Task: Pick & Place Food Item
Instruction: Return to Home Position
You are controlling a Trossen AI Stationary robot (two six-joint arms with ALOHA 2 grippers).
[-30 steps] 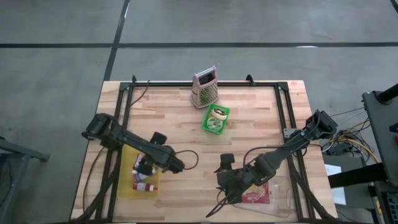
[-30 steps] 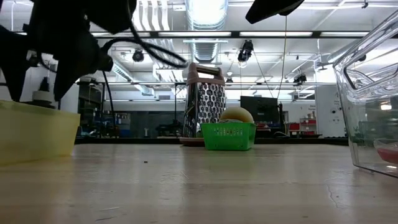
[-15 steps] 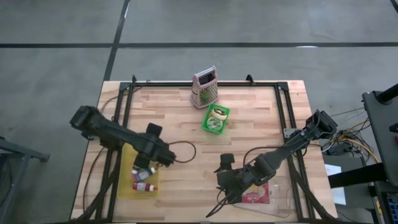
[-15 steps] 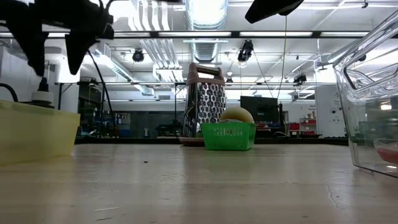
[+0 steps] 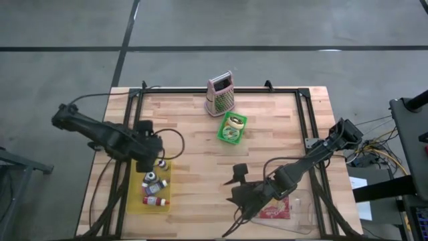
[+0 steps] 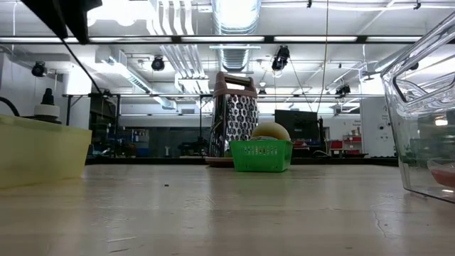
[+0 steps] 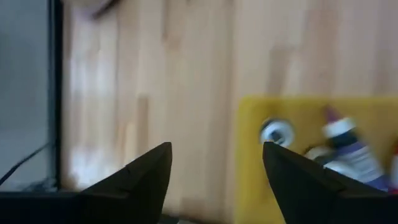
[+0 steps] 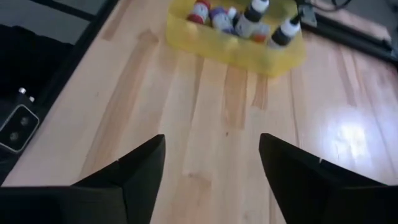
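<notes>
A green basket (image 5: 232, 128) with a pale round food item (image 6: 270, 131) stands on the table's far middle, next to a metal grater (image 5: 219, 94). A clear container (image 5: 294, 211) at the near right holds a red packet (image 5: 273, 211). A yellow tray (image 5: 151, 193) with small bottles (image 7: 348, 155) sits near left. My left gripper (image 5: 152, 161) hangs open and empty above the tray's far edge (image 7: 214, 149). My right gripper (image 5: 234, 187) is open and empty, well above the table left of the clear container, pointing toward the yellow tray (image 8: 211, 140).
A black frame (image 5: 134, 120) runs along the table's left, far and right sides. Bare wood lies between the yellow tray and my right gripper (image 8: 205, 106). In the low view the clear container's wall (image 6: 423, 107) stands close on the right.
My left gripper has risen and drawn back toward the table's left and far edges, from over the tray's right side to above its far edge; in the low view it has gone up to the picture's top edge. My right arm has moved slightly.
</notes>
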